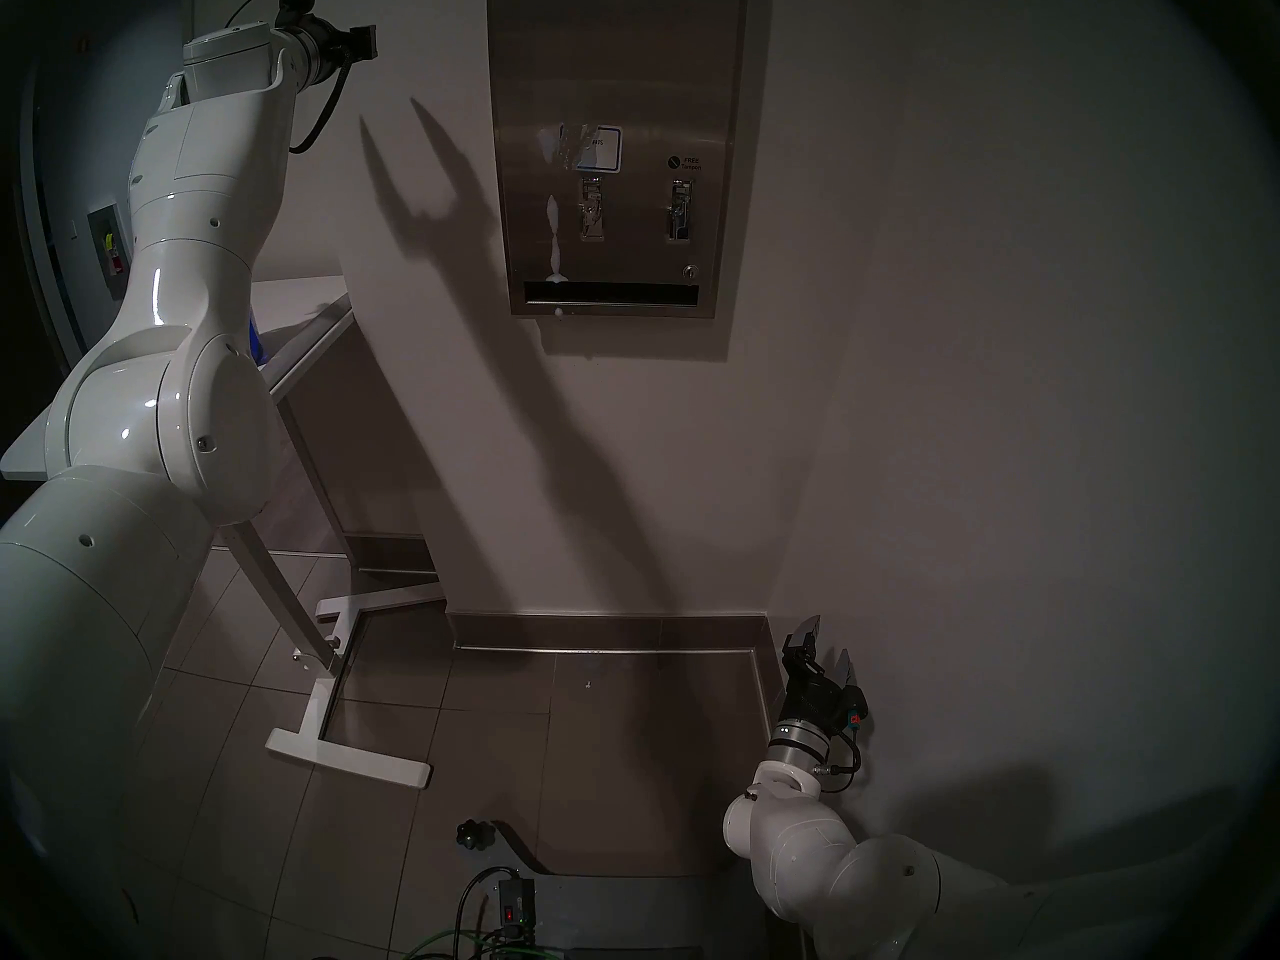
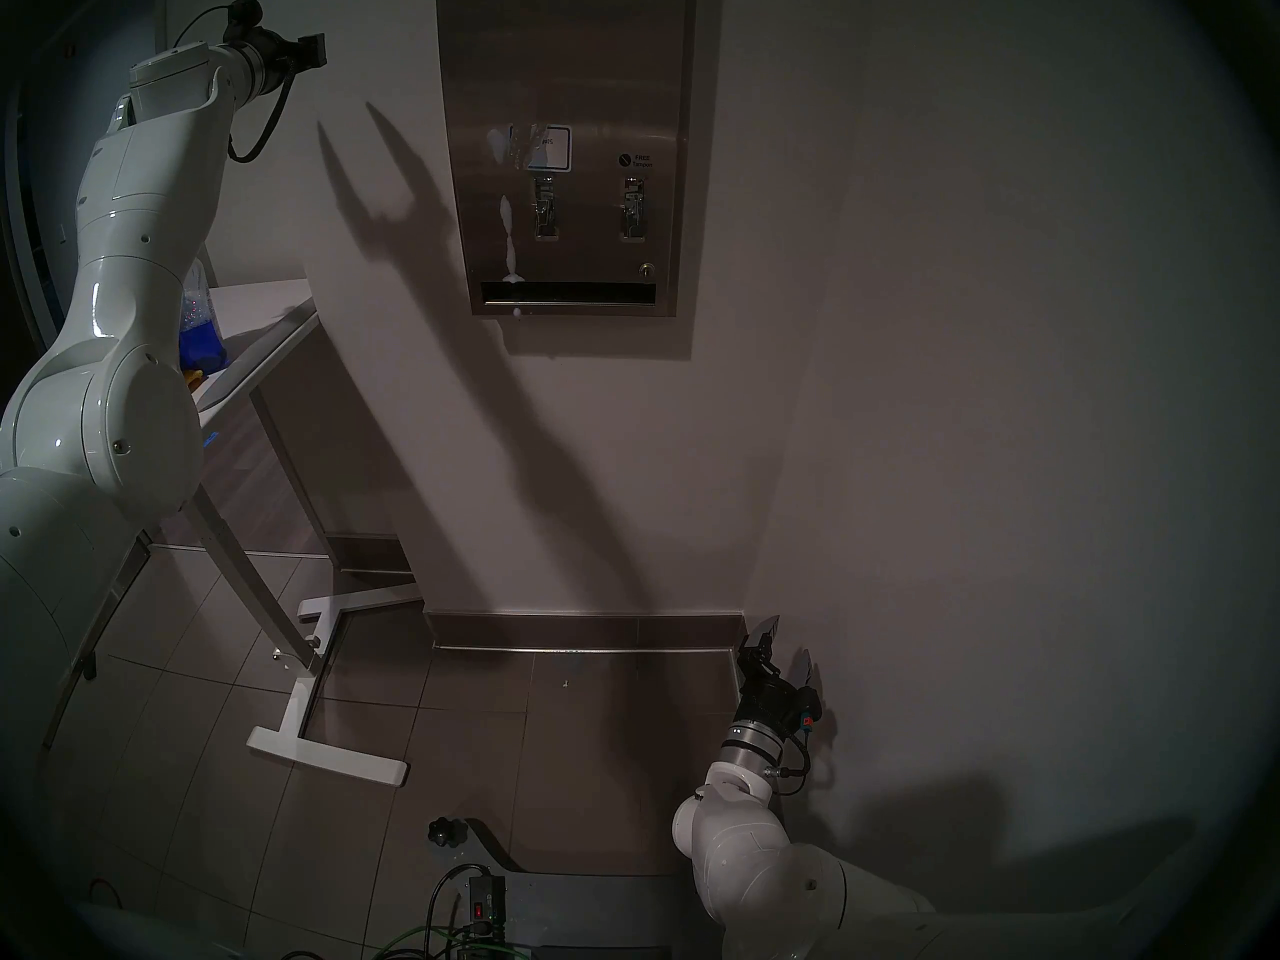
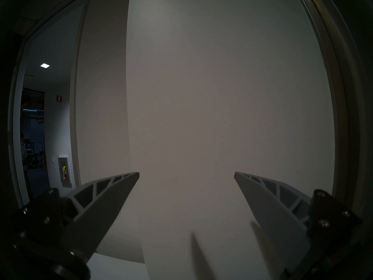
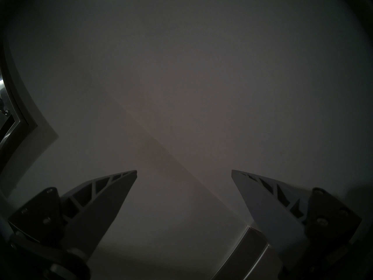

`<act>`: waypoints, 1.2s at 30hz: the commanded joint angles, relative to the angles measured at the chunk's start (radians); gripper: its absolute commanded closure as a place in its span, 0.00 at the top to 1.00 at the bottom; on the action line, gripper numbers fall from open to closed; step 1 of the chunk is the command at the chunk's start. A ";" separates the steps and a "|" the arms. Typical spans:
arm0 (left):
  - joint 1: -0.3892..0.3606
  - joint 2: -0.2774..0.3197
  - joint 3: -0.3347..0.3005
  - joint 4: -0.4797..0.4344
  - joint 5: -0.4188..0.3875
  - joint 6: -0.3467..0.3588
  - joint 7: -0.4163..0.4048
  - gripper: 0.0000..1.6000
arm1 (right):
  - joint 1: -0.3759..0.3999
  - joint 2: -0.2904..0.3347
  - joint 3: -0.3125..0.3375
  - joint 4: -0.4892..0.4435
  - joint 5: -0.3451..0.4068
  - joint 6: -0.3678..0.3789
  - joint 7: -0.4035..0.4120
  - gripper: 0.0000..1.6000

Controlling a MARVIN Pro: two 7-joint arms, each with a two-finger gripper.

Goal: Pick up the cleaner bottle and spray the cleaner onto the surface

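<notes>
Below my left end effector (image 3: 186, 173), well apart from it, the bottle (image 2: 202, 328) stands on the worktop (image 2: 267, 300), half hidden behind the left arm. Both end effectors are spread and empty; the right end effector (image 1: 828, 650) sits low near the floor corner. White foam streaks (image 1: 554, 241) run down the steel dispenser panel (image 1: 616, 58) toward its slot, so I judge spraying done.

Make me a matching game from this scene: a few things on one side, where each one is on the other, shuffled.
Things:
1. bottle
2. foam streak
3. left gripper
4. right gripper

Places:
A. low, by the floor corner
B. on the steel panel
C. on the white table
D. raised high, facing the wall

Pairs: 1-C, 2-B, 3-D, 4-A
</notes>
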 commanded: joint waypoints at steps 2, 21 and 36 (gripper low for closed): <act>-0.042 0.001 -0.013 -0.027 -0.012 -0.022 -0.005 1.00 | 0.011 0.001 -0.005 -0.038 -0.004 -0.004 0.033 1.00; -0.007 0.009 -0.045 -0.030 -0.038 -0.029 -0.027 1.00 | 0.005 0.003 -0.011 -0.073 -0.004 -0.004 0.033 1.00; 0.120 0.014 -0.069 -0.011 -0.058 -0.016 -0.055 1.00 | -0.002 0.008 -0.017 -0.091 -0.004 -0.004 0.027 1.00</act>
